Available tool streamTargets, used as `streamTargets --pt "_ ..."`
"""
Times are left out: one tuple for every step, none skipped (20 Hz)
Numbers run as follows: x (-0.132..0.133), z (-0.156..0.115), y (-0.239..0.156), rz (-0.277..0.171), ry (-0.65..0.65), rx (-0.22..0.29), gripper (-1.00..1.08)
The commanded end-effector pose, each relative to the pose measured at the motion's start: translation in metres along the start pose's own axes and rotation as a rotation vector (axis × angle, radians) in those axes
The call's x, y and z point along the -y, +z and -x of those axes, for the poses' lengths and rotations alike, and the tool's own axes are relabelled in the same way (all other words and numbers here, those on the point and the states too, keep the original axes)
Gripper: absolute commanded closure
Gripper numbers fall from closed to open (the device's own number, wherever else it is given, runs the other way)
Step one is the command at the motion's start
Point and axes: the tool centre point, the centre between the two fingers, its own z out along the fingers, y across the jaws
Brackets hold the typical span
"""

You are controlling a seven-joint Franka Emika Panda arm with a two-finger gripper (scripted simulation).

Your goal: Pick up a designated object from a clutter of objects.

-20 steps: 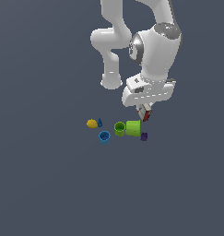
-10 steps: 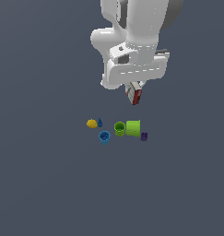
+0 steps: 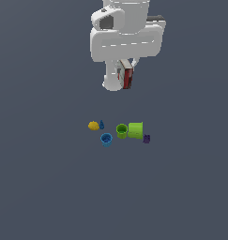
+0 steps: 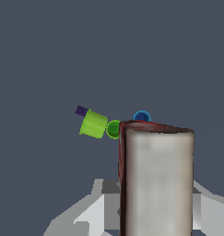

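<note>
The designated object, a flat red and white box [image 3: 128,78] [image 4: 157,182], hangs high above the clutter with my gripper [image 3: 126,78] shut on it. In the wrist view its pale grey face fills the foreground and my fingers show on both sides of it. On the floor far below lie the clutter's other pieces: a yellow lump [image 3: 93,125], a small blue cone [image 3: 102,124], a blue cup [image 3: 106,139] [image 4: 141,116], a dark green cup [image 3: 121,131] [image 4: 114,129], a lime green cup on its side [image 3: 135,130] [image 4: 93,124] and a purple piece [image 3: 146,138] [image 4: 81,110].
The floor is a plain dark grey surface. My white arm [image 3: 125,37] fills the upper middle of the exterior view.
My gripper has risen steadily with the red and white box, from just above the lime green cup to well above the clutter. The items on the floor have not moved.
</note>
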Motion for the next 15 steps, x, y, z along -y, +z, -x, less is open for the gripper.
streamTargets --pt "-0.008 0.002 -0.014 0.001 0.0 0.002 1.08" --pt "-0.011 0.002 -0.018 0.001 0.0 0.002 1.08" --pt "-0.013 0.003 -0.022 0.001 0.0 0.002 1.08" --pt "-0.015 0.003 -0.026 0.002 0.0 0.002 1.08" --pt "-0.017 0.003 -0.029 0.002 0.0 0.002 1.08" --pt "-0.018 0.003 -0.031 0.002 0.0 0.002 1.08" --pt "-0.02 0.004 -0.033 0.002 0.0 0.002 1.08" --pt "-0.021 0.004 -0.035 0.002 0.0 0.002 1.08" --pt "-0.021 0.003 -0.036 0.002 0.0 0.002 1.08" --pt "-0.022 0.003 -0.036 0.002 0.0 0.002 1.08" --pt "-0.022 0.003 -0.036 0.002 0.0 0.002 1.08" --pt "-0.021 0.003 -0.036 0.002 0.0 0.002 1.08" --pt "-0.021 0.003 -0.035 0.002 0.0 0.002 1.08" --pt "-0.02 0.002 -0.034 0.002 0.0 0.002 1.08" --pt "-0.02 0.002 -0.034 0.002 0.0 0.002 1.08"
